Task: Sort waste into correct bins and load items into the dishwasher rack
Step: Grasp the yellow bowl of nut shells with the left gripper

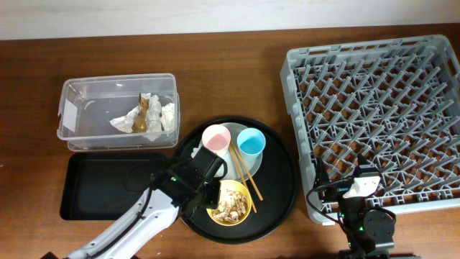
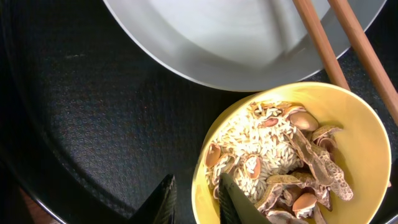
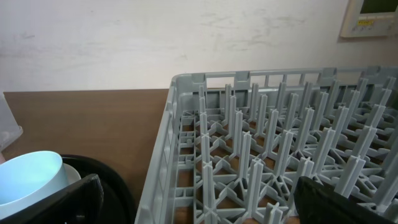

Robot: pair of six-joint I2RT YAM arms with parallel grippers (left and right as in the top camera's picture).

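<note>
- Upper left, clear tub point(image 1: 108, 81) bears a white label point(image 1: 70, 113); writing too small to read.
- Left claw point(image 2: 196, 202) released, astride yellow bowl point(image 2: 367, 155) rim.
- Right claw point(image 3: 199, 186) spread wide.

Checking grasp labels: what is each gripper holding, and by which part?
Left gripper straddles the yellow bowl at its rim, one finger inside, one outside; whether it is clamped cannot be told. Right gripper holds nothing.

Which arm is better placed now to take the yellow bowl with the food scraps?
Left. The left gripper is at the yellow bowl, jaws open astride its rim. The right gripper is over by the rack.
</note>
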